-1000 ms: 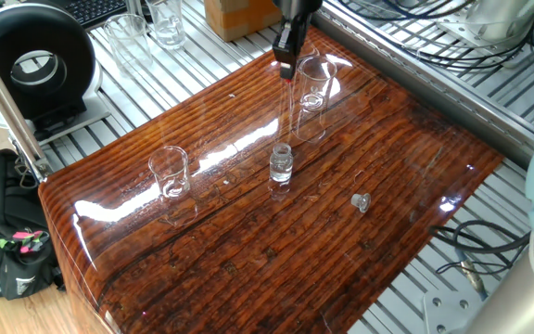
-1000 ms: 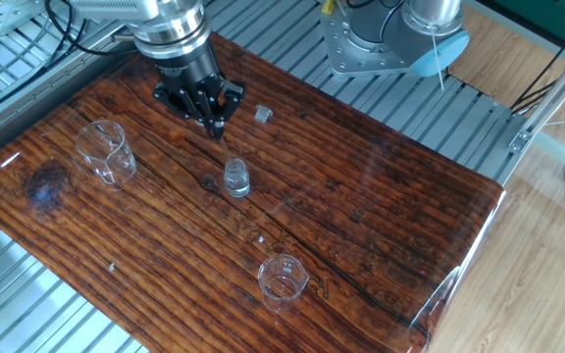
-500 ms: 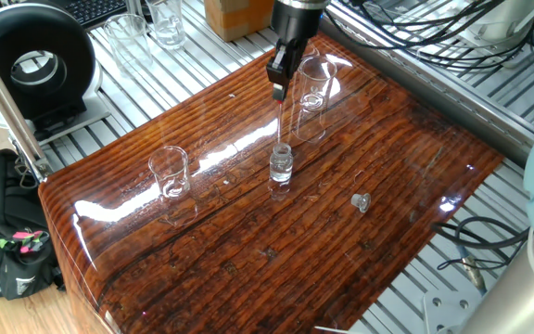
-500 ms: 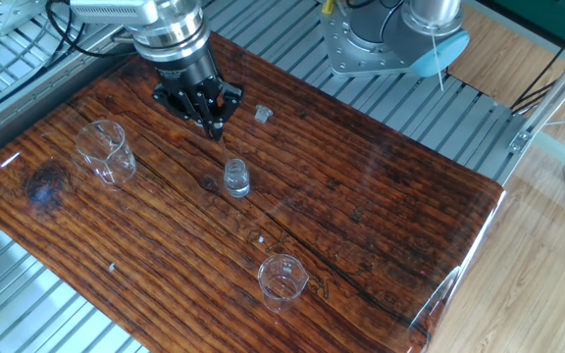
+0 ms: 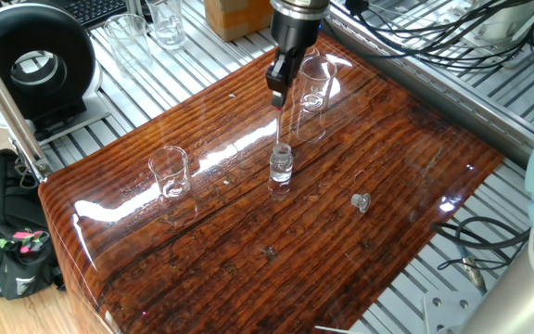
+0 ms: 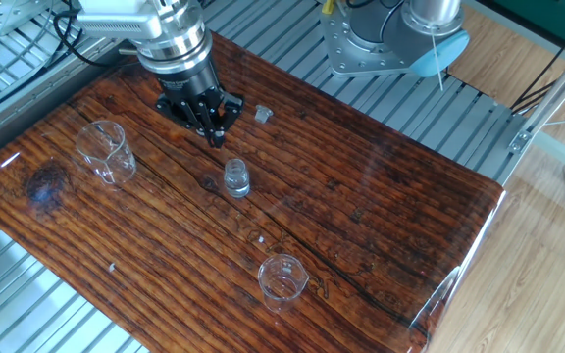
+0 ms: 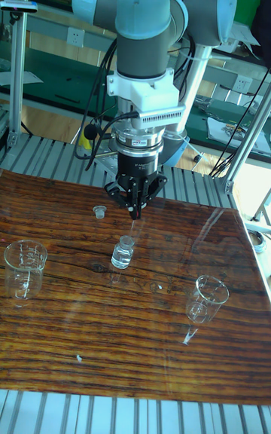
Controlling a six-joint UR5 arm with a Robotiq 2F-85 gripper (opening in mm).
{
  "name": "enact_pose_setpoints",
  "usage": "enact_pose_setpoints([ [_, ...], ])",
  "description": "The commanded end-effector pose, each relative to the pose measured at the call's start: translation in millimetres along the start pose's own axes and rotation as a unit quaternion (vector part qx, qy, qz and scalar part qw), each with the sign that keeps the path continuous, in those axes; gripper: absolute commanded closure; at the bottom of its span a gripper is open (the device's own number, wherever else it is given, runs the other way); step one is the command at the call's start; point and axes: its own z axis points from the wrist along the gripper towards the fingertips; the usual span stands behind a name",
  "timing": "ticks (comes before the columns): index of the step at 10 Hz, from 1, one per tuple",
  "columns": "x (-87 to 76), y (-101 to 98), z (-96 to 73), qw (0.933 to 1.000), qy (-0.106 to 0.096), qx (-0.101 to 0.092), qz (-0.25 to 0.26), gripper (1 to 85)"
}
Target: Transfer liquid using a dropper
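One gripper (image 5: 277,96) is pinching the dropper (image 5: 278,125) by its red bulb, holding it upright with the tip just above the vial (image 5: 281,165) on the counter (image 5: 360,269), two beakers (image 5: 169,172) flanking.

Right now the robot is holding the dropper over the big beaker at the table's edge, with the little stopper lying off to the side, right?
Not quite. The gripper holds the dropper over the small vial mid-table, not a beaker; one fixed view shows it. The stopper does lie aside.
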Motion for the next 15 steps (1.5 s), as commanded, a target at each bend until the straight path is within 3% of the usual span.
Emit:
enact_pose_setpoints([
  [1, -3.3, 1.8, 4.5, 1.0000, -0.003, -0.004, 0.001, 84.0],
  [9, -1.6, 5.2, 18.6, 1.0000, -0.002, -0.005, 0.007, 84.0],
  [15, 0.3, 3.7, 18.6, 1.0000, 0.001, -0.002, 0.007, 84.0],
])
